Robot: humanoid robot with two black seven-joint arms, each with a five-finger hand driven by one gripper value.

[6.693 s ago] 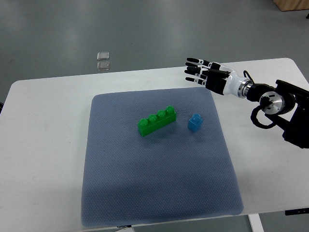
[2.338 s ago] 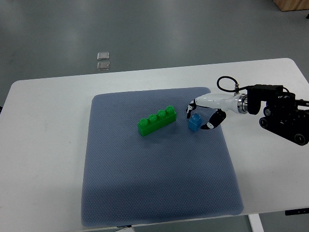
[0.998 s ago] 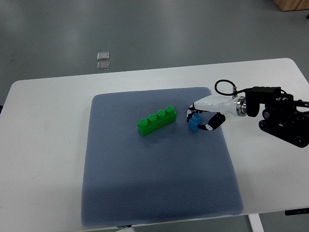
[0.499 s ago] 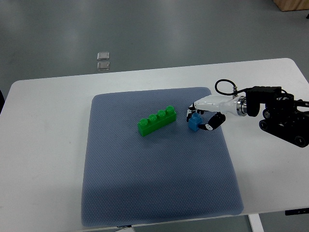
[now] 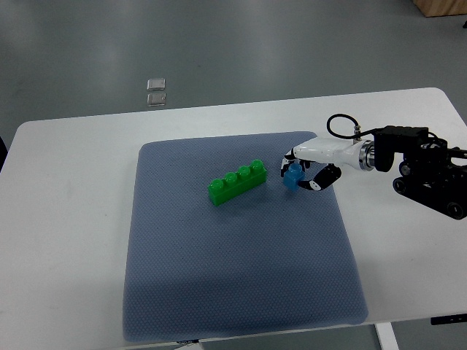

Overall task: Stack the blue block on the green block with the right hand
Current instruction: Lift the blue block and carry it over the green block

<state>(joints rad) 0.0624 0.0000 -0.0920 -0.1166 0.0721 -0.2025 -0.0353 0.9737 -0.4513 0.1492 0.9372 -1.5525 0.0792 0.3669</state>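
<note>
A long green block [image 5: 236, 181] with a row of studs lies at an angle on the blue-grey mat [image 5: 233, 277]. Just right of it is the small blue block [image 5: 293, 176], tilted and raised slightly off the mat. My right hand [image 5: 300, 173] is shut on the blue block, fingers curled over its far side and thumb under its near side. The right arm [image 5: 408, 168] reaches in from the right edge. My left arm does not show.
The mat covers the middle of a white table [image 5: 66, 219]. Two small clear squares [image 5: 155, 91] lie on the grey floor beyond the table's far edge. A wooden corner [image 5: 441, 7] shows at the top right.
The right hand came down from above the mat's far right corner, closed around the blue block, and has now lifted it slightly up and back, tilting it.
</note>
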